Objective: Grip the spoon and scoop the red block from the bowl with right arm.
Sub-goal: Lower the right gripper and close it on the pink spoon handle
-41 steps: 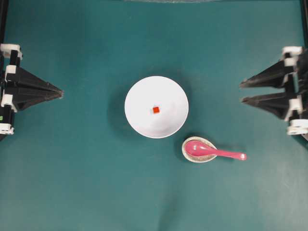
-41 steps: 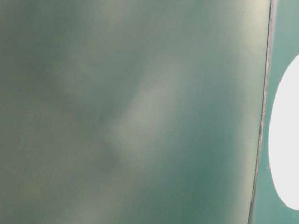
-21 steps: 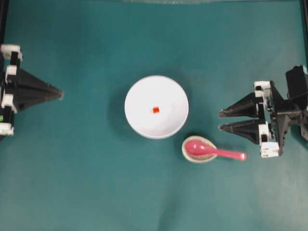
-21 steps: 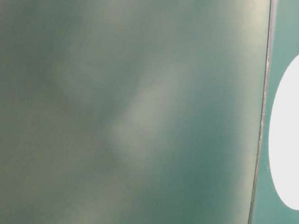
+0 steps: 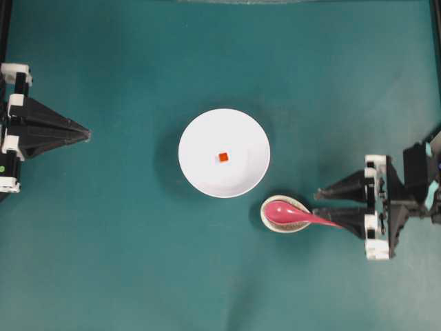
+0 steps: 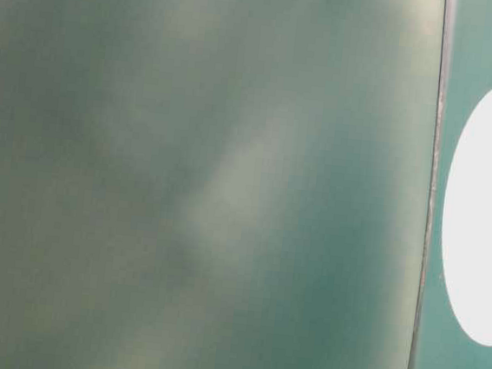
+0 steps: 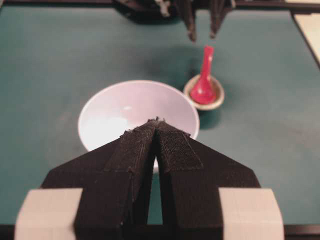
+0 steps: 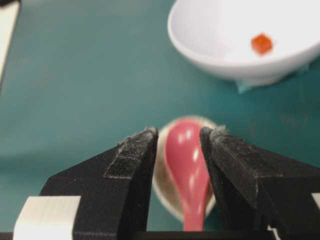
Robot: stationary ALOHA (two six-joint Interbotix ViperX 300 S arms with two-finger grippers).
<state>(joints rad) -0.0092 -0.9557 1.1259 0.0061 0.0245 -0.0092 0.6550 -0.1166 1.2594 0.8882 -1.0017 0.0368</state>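
The white bowl [image 5: 207, 172] stands mid-table with the tiny red block [image 5: 222, 157] lying inside it. Just right of and nearer than the bowl, the pink spoon [image 5: 284, 212] rests in a small speckled dish [image 5: 269, 222], its handle pointing right. My right gripper [image 5: 318, 204] is open over the handle's end, which is hidden under one finger. In the right wrist view the spoon [image 8: 187, 160] shows between the spread fingers of the right gripper [image 8: 180, 132], with the bowl [image 8: 210, 35] and red block [image 8: 261, 43] beyond. My left gripper [image 5: 86, 132] is shut at the far left.
The left wrist view looks past the shut left gripper [image 7: 157, 120] at the bowl [image 7: 110, 115], the spoon [image 7: 204, 85] and the right gripper [image 7: 202, 35] behind it. Teal tabletop surrounds everything. The table-level view is blurred.
My right arm has come in from the right edge, toward the spoon and nearer the front, and now covers the handle's end. Bowl, block, spoon and left arm have not moved.
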